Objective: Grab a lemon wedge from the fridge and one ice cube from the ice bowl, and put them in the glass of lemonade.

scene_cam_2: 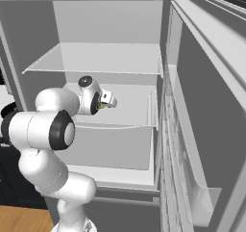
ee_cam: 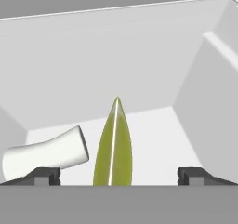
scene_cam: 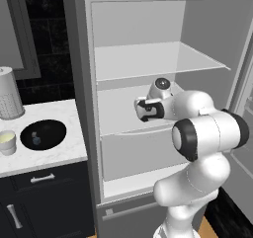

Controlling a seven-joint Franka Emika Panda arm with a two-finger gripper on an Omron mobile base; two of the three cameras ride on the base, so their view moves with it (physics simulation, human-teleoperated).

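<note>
Lemon wedge (ee_cam: pixel 113 148) close between released jaws; arm bent, hand reaching into fridge (scene_cam: pixel 148 59) middle shelf

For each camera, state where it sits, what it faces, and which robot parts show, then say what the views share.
Left base view: behind the arm's left, facing the open fridge, counter with ice bowl and glass of lemonade; white arm lower right.
Right base view: behind the arm's right, facing the fridge shelves and door; arm lower left.
Hand view: on the hand, looking along the open pincer at the lemon wedge.
Shared: fridge interior.
</note>
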